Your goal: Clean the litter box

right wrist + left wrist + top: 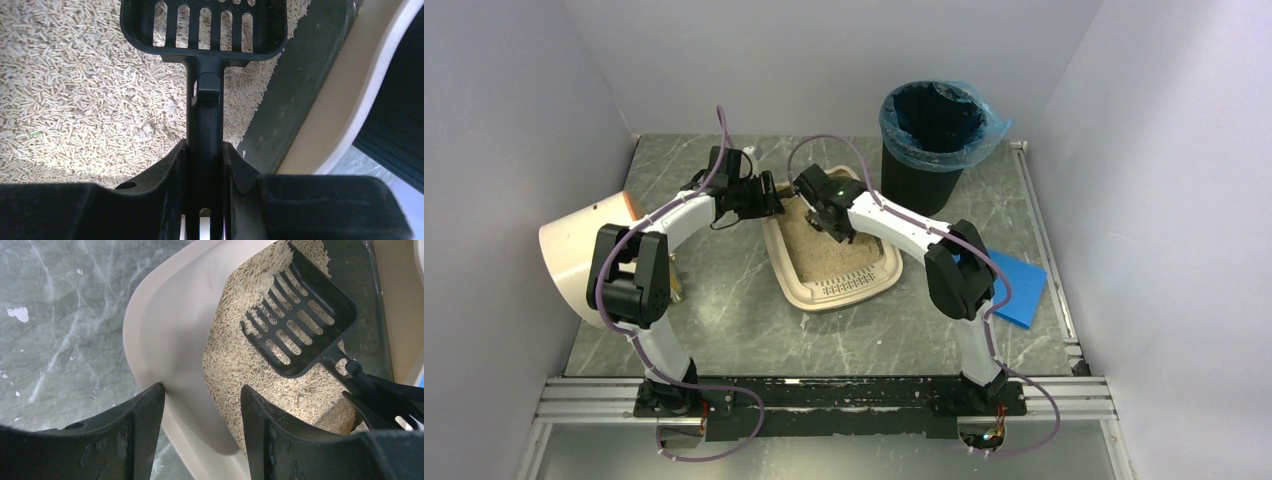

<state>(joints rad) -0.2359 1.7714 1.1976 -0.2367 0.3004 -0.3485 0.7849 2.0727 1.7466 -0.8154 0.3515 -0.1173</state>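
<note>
The beige litter box (844,293) lies mid-table, its slotted lip toward the arms, with tan litter (235,365) inside. My left gripper (774,205) is at the box's far left corner. In the left wrist view this gripper (202,395) straddles the box's wall (170,330), one finger outside the rim and one inside over the litter, its jaws part open. My right gripper (842,232) hangs over the litter. It (205,150) is shut on the handle of a black slotted scoop (205,25). The scoop's head (300,325) rests on the litter, with a small heap at its tip.
A black round bin with a blue liner (934,130) stands behind the box on the right. A cream drum (574,250) lies on its side at the left wall. A blue flat pad (1019,285) lies right of the right arm. Grey walls close in three sides.
</note>
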